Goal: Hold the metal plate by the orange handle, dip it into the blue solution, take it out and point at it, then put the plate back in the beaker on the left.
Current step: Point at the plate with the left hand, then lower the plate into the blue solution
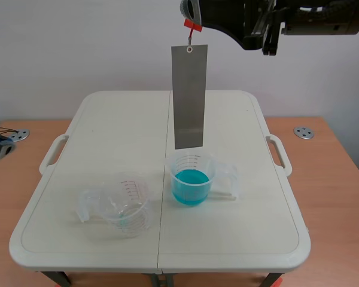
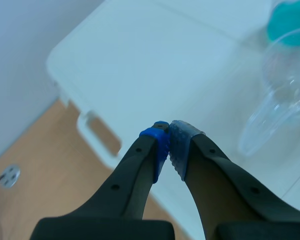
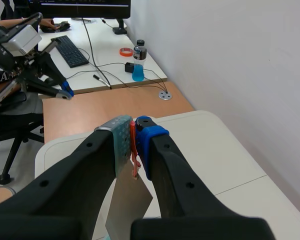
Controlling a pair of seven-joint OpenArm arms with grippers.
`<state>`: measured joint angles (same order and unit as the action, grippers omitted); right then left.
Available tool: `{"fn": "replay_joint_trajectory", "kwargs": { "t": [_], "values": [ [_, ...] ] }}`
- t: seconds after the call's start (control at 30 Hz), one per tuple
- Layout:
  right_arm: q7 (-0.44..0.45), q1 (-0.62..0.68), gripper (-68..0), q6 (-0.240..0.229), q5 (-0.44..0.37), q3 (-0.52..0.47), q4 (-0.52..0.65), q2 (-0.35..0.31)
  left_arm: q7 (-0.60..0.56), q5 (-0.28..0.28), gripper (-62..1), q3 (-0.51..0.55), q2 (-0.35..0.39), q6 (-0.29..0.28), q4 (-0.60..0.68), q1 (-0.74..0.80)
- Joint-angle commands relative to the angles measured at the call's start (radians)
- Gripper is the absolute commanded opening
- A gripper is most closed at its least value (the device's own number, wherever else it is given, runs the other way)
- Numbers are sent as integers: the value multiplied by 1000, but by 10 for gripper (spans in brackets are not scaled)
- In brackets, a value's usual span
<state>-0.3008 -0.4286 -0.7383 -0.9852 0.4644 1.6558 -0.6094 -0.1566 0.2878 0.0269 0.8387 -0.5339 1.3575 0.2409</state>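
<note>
The long, thin grey metal plate (image 1: 189, 95) hangs upright with its long axis vertical, straight below the right hand (image 3: 134, 140). That hand's pads pinch the small orange handle (image 1: 192, 25) at the plate's top end. The plate's lower edge is clear of the liquid, just above the rim of a clear plastic measuring beaker (image 1: 198, 164) partly filled with blue solution (image 1: 190, 179), standing on the white folding desk (image 1: 107, 119). A second clear beaker (image 1: 127, 206), nearly empty, stands beside it, toward the left hand (image 2: 169, 131). The left hand is pressed together on nothing, above the brown table left of the desk.
</note>
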Motion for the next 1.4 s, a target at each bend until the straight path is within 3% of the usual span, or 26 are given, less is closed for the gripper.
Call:
{"fn": "replay_joint_trajectory", "kwargs": {
  "t": [0.0,0.17,0.33,0.53,0.73,1.37],
  "values": [
    [14,-20,-663,-7,-18,-14,3,-3,-7,-2,-582,-18,-39,-12,-12,-50],
    [14,-20,-663,-7,-18,-14,3,-3,-2,-68,-582,-119,-144,-67,-12,-172],
    [14,-20,-663,-7,-18,-14,3,-3,34,-140,-582,-208,-247,-76,-16,-267],
    [14,-20,-663,-7,-18,-14,3,-2,73,-187,-582,-274,-342,-94,-16,-344],
    [13,-20,-663,-7,-18,-14,3,-2,99,-204,-582,-304,-384,-162,-16,-375],
    [11,-20,-663,-7,-18,-14,3,-2,180,-208,-582,-320,-462,-162,-16,-396]
  ]
}}
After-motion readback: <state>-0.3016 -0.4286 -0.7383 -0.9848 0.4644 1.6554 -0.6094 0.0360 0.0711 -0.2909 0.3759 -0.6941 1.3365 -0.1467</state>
